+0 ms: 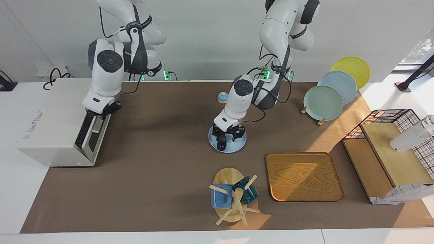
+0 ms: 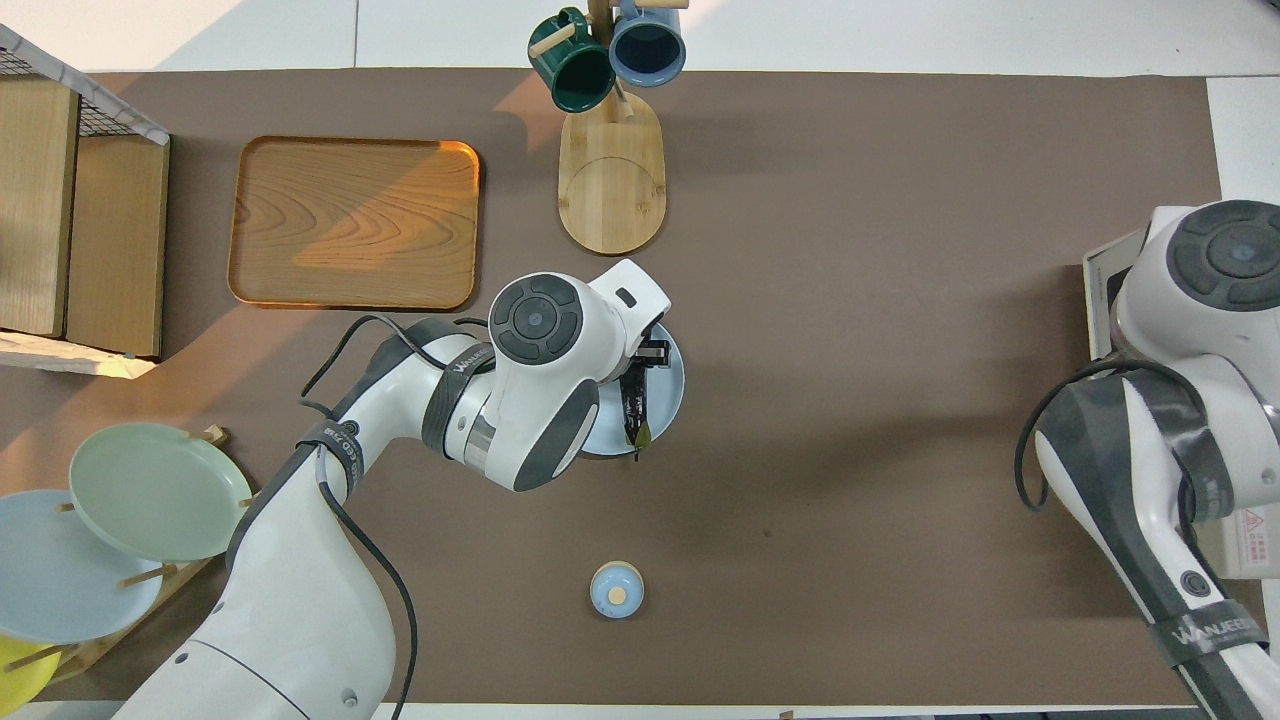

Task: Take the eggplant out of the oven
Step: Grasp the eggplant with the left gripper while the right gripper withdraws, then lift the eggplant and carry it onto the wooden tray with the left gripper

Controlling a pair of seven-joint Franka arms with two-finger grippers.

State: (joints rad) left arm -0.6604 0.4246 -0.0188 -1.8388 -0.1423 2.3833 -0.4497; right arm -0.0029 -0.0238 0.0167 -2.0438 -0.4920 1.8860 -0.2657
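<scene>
The eggplant (image 1: 222, 142) is dark and glossy and lies on a light blue plate (image 1: 238, 144) in the middle of the table. In the overhead view the eggplant (image 2: 634, 405) has its thin stem pointing toward the robots, on the same plate (image 2: 668, 385). My left gripper (image 1: 228, 135) is down on the plate, closing on the eggplant's end farther from the robots; it also shows in the overhead view (image 2: 648, 355). The cream-white oven (image 1: 51, 125) stands at the right arm's end. My right gripper (image 1: 101, 113) is at the top edge of its dark glass door (image 1: 86, 134).
A wooden tray (image 1: 303, 176) and a mug tree (image 1: 234, 198) with a blue and a green mug stand farther from the robots than the plate. A plate rack (image 1: 325, 101), a wire shelf (image 1: 390, 152) and a small blue knob (image 1: 222, 97) are also on the table.
</scene>
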